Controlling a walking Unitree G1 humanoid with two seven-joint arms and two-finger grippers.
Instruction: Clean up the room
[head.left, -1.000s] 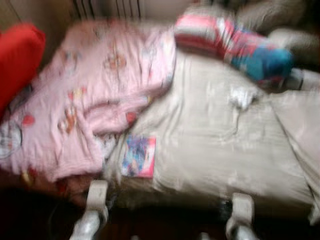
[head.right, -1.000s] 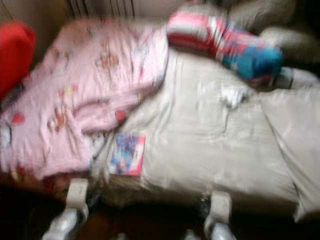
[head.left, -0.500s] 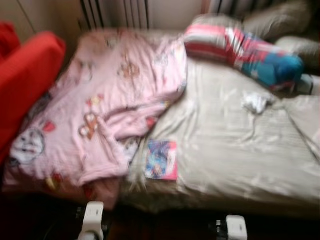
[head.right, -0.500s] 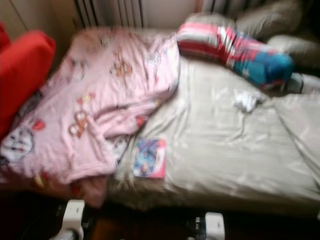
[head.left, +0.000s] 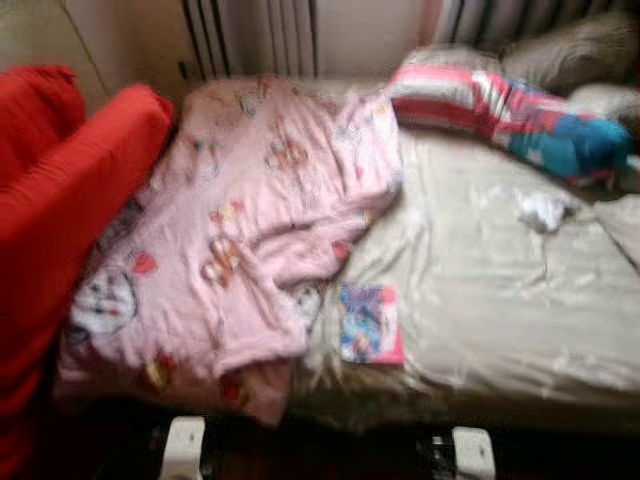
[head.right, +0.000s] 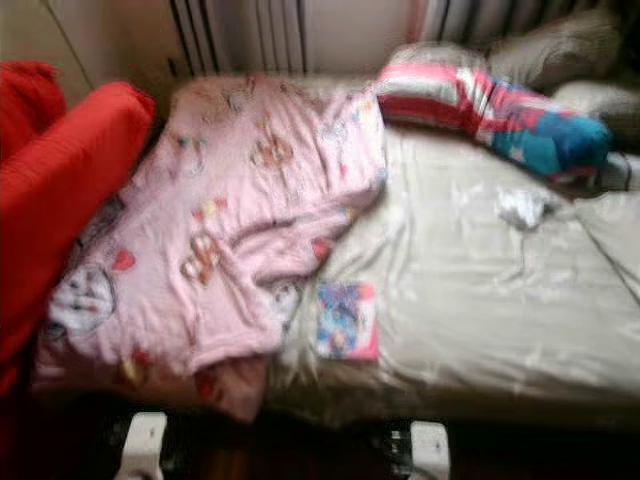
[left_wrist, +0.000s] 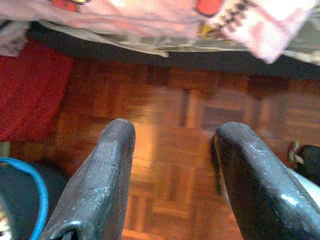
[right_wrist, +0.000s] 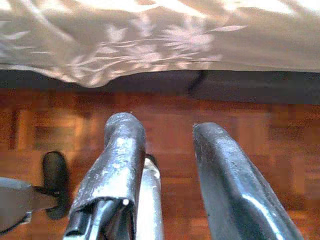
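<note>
A bed with a beige sheet (head.left: 500, 290) lies before me. A crumpled pink patterned blanket (head.left: 240, 230) covers its left half and hangs over the near edge. A small colourful book (head.left: 370, 323) rests flat near the bed's front edge, just right of the blanket. A crumpled white tissue (head.left: 543, 208) lies further back on the right. My left gripper (left_wrist: 172, 145) hangs open over the parquet floor beside the bed, with nothing between its fingers. My right gripper (right_wrist: 165, 145) is open above the floor by the sheet's hanging edge.
A striped pink, white and blue pillow (head.left: 500, 105) lies at the head of the bed, with beige pillows (head.left: 570, 50) behind it. A red armchair (head.left: 60, 200) stands close at the left. Curtains line the wall. Parquet floor (left_wrist: 170, 120) runs under the bed.
The camera has swung left: the bed, book and pillow have shifted right in the picture and more of the red armchair shows. The arms sit lower in the frame.
</note>
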